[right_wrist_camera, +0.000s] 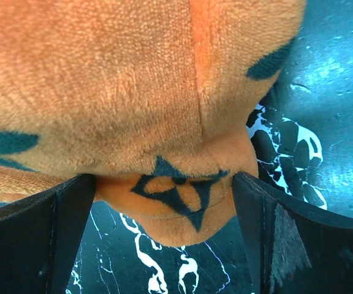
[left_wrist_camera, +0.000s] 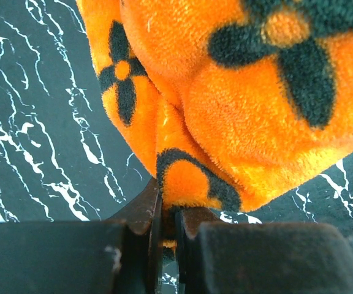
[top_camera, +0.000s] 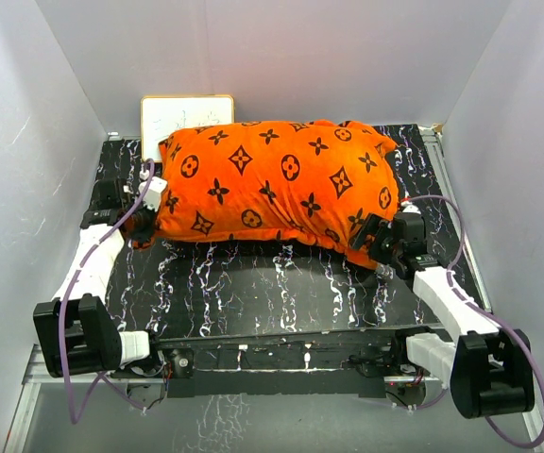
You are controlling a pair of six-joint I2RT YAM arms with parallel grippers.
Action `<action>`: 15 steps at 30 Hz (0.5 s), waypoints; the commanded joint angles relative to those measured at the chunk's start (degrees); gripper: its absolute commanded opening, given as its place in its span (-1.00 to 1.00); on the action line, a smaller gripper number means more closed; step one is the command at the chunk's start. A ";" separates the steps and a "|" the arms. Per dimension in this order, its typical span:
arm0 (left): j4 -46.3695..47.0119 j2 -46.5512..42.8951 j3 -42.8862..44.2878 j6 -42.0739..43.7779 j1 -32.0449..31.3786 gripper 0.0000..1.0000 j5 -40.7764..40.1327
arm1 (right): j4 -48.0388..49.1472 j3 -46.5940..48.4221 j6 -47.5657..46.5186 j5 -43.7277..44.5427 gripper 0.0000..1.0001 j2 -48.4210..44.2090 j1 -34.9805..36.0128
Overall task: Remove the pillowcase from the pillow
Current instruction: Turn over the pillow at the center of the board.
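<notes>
The bright orange plush pillowcase with dark brown motifs [top_camera: 272, 179] lies stuffed full on the black white-veined desk [top_camera: 253, 283]. At its left end the left gripper [left_wrist_camera: 167, 211] pinches a fold of it. At its near right corner the right gripper [right_wrist_camera: 164, 202] stands wide, holding nothing. That thin pinch could slip under a pull, or a pull could drag the whole bundle. The pillow inside is entirely covered, and the case's opening cannot be made out.

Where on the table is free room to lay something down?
Widest bare patch: the table in front of the pillowcase, between left arm and right arm. A narrow strip is free beside its right end. Crowded: whiteboard behind its left end, left gripper and right gripper at its ends.
</notes>
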 commanded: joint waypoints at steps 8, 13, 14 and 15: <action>-1.03 -0.18 5.34 -0.20 2.47 -1.00 -5.61 | 14.18 -1.46 0.24 -1.11 0.12 -0.14 1.01; -2.73 -0.45 9.50 -0.20 3.69 -1.00 -5.61 | 13.94 3.97 -0.43 4.35 -0.84 -6.51 0.50; -3.24 -0.60 11.36 -0.21 4.01 -1.00 -5.22 | 13.27 5.31 -0.14 5.29 -0.84 -7.40 0.38; -3.92 -0.67 12.68 -0.24 4.31 -1.00 -4.88 | 11.94 6.60 0.76 6.56 -0.84 -8.00 0.31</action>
